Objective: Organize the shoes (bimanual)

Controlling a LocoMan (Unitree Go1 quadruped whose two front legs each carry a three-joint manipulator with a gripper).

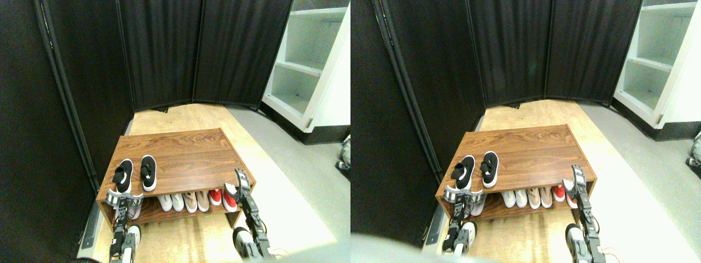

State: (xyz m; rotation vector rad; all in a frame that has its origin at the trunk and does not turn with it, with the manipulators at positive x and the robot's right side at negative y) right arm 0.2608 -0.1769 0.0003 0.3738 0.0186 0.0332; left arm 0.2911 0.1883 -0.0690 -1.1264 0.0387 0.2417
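The shoes, two small black slip-ons with white soles, lie side by side on the left end of the wooden rack's top. The left shoe shows a white side mark and leans slightly; the right shoe points straight back. My left gripper stands open at the rack's front edge, just below the left shoe's heel, holding nothing. My right gripper is open at the rack's front right corner, far from both shoes and empty.
On the rack's lower shelf stand a white pair, a beige pair and a red pair. A black folding screen closes off the back and left. A white shelf unit stands at the right.
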